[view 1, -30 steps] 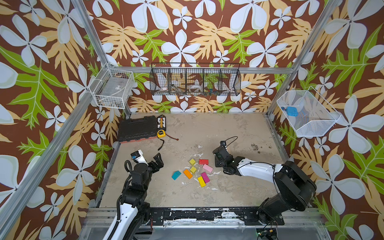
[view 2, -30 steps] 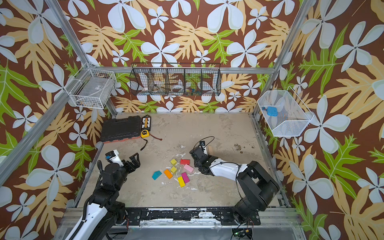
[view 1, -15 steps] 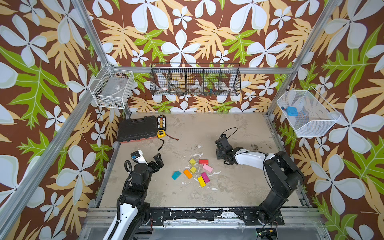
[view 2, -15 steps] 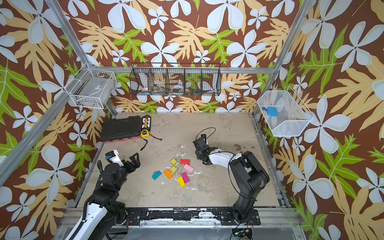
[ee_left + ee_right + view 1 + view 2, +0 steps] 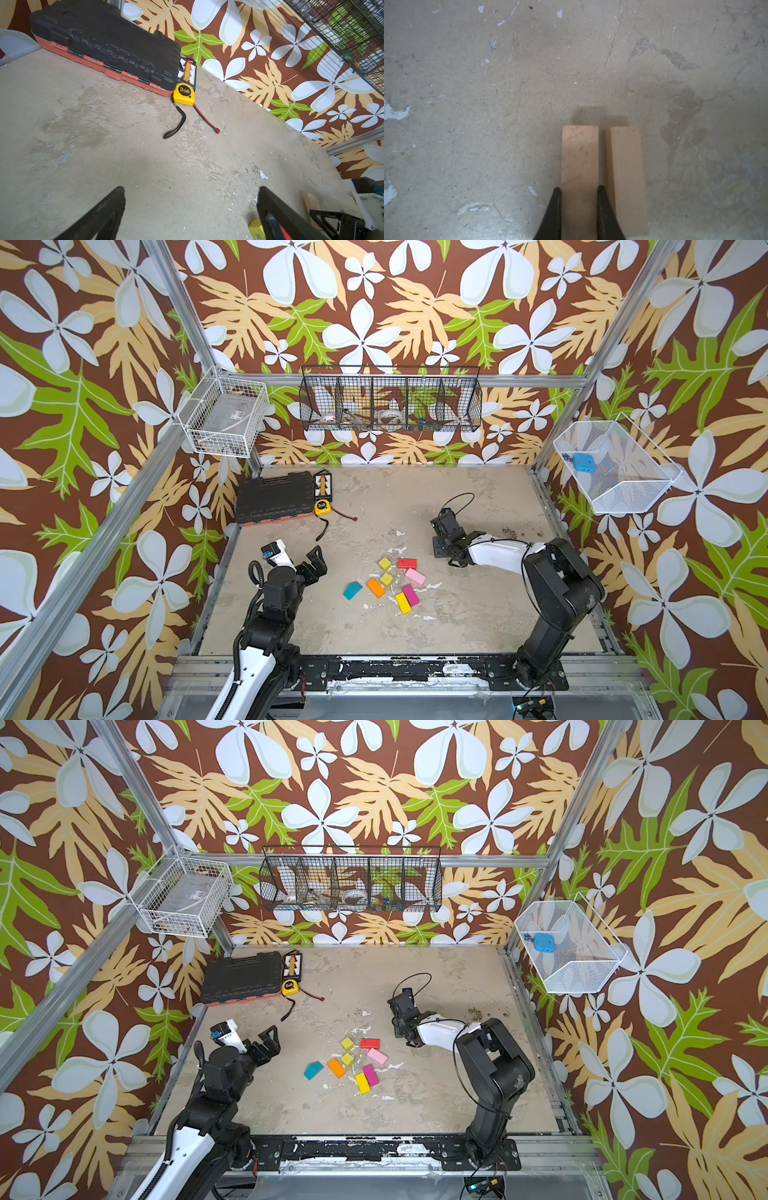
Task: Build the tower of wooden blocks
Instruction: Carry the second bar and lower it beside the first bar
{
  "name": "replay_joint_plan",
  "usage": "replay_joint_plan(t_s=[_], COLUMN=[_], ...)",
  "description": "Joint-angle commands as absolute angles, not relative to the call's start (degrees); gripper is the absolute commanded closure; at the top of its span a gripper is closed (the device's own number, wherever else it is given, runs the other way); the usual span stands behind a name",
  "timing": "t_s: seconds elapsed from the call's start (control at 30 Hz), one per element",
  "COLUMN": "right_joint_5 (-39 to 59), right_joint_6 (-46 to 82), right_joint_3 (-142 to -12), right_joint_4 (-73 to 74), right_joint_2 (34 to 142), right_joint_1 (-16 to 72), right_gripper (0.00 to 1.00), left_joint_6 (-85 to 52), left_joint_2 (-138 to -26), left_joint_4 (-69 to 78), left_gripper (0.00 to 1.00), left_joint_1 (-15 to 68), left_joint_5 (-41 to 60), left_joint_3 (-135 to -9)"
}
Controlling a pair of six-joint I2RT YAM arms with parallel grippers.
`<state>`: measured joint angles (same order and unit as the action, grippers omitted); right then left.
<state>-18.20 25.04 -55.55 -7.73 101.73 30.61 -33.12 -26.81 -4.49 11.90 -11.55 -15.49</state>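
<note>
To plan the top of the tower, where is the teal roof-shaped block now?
In both top views the teal roof-shaped block lies at the left end of the loose wood blocks, just left of the orange brick.

left hand (image 5: 192, 189) gapes wide, right hand (image 5: 579, 187) clamps a plank (image 5: 579, 153).

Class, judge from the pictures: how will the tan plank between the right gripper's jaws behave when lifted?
The plank looks like solid wood with straight edges: probably stiff and light. The right gripper pinches its flat sides, so slipping seems unlikely, though the length jutting past the grip might tilt. The second plank lies close beside; it may get nudged.
</note>
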Motion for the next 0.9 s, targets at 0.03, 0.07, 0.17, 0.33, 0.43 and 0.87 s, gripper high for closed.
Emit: replay_joint_plan(t_s=[0.03, 0.07, 0.17, 0.33, 0.43, 0.87], right_joint_5=[-20.1, -20.0, -20.3, -20.5, -20.5, -14.1], right_joint_6=[24.9, 24.9, 25.0, 25.3, 25.4, 24.7], right_joint_3=[-56.3, -56.4, -56.4, -56.2, -55.9, -52.2], right_joint_4=[-9.6, -9.7, -10.2, -10.9, -11.1, -7.0], right_joint_2=[101.5, 101.4, 101.0, 99.6, 98.3, 95.5], right_joint_1=[30.5, 30.6, 30.5, 30.5, 30.5, 27.5], right_gripper=[0.8, 0.79, 0.73, 0.61, 0.52, 0.08], left_joint_6=[-33.3, -33.3, -33.3, -33.3, -33.3, -33.3], left_joint_2=[-26.8, -26.8, -26.8, -26.9, -26.9, -27.1], left_joint_4=[-4.0, -4.0, -4.0, -4.0, -4.0, -4.0], left_gripper=[0.0, 0.0, 0.0, 0.0, 0.0, 0.0], left_joint_1=[11.9, 11.9, 11.9, 11.9, 11.9, 11.9], left_joint_5=[-11.9, -11.9, -11.9, -11.9, -11.9, -11.8], left_joint_3=[-15.4, -15.4, -15.4, -15.5, -15.5, -15.5])
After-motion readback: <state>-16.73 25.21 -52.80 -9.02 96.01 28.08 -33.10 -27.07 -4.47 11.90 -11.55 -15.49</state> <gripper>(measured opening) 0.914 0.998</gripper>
